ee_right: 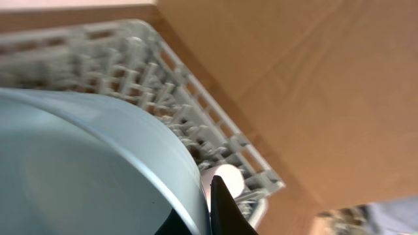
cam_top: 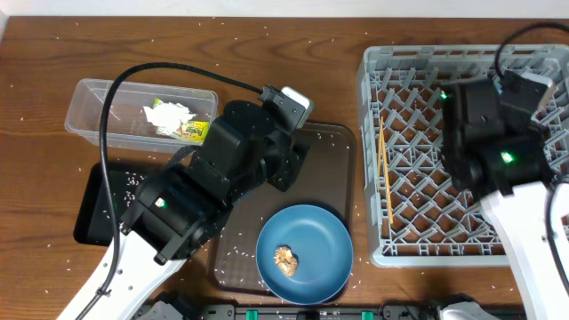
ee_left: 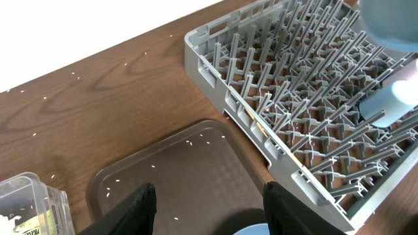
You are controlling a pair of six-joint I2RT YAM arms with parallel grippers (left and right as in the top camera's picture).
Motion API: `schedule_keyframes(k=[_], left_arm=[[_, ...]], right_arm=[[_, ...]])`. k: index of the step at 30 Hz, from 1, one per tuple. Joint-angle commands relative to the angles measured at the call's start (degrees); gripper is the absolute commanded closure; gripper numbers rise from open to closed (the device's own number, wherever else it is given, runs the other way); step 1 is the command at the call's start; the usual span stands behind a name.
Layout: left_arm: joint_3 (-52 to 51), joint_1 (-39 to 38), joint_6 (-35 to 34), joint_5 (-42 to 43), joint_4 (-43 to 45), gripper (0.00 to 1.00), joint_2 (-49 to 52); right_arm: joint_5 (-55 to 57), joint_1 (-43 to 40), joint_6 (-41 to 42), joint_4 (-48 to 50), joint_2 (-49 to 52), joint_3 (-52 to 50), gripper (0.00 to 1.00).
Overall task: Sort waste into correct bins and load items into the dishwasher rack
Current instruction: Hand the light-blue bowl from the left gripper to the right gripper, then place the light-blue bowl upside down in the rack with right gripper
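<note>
The blue plate (cam_top: 307, 240) lies on the brown tray's front right corner with a brown food lump (cam_top: 285, 259) on it. My left gripper (ee_left: 209, 202) is open and empty above the brown tray (ee_left: 176, 170). My right gripper (ee_right: 202, 209) is shut on the rim of a pale bowl (ee_right: 85, 163) over the grey rack (cam_top: 418, 249). A pinkish-white cup (ee_right: 223, 177) and a light-blue cup (ee_left: 390, 101) lie in the rack. The clear tub (cam_top: 93, 111) holds crumpled paper (cam_top: 169, 114) and the wrapper (cam_top: 194, 132). The carrot is out of view.
The black tray (cam_top: 89, 209) lies at the left, partly under my left arm. Rice grains (cam_top: 129, 178) are scattered over it, the brown tray and the table. Yellow chopsticks (cam_top: 385, 173) lie in the rack's left side.
</note>
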Motion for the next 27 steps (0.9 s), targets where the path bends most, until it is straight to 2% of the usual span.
schedule_keyframes(k=[1, 9, 19, 22, 27], left_arm=[[0.3, 0.2, 0.0, -0.5, 0.0, 0.46, -0.6], [0.3, 0.2, 0.0, -0.5, -0.2, 0.46, -0.6], [0.3, 0.2, 0.0, -0.4, -1.2, 0.46, -0.6], [0.3, 0.2, 0.0, -0.5, -1.8, 0.46, -0.6], [0.3, 0.2, 0.0, -0.5, -2.4, 0.46, -0.6]], right_arm=[[10.3, -1.3, 1.6, 0.5, 5.7, 0.3, 0.99], [16.4, -2.0, 1.4, 7.3, 17.2, 0.3, 0.99], [21.0, -2.9, -16.0, 24.2, 28.4, 0.3, 0.99], [24.7, -3.2, -19.4, 27.8, 31.0, 0.3, 0.99], [22.9, -4.1, -21.7, 30.1, 33.1, 0.3, 0.99]])
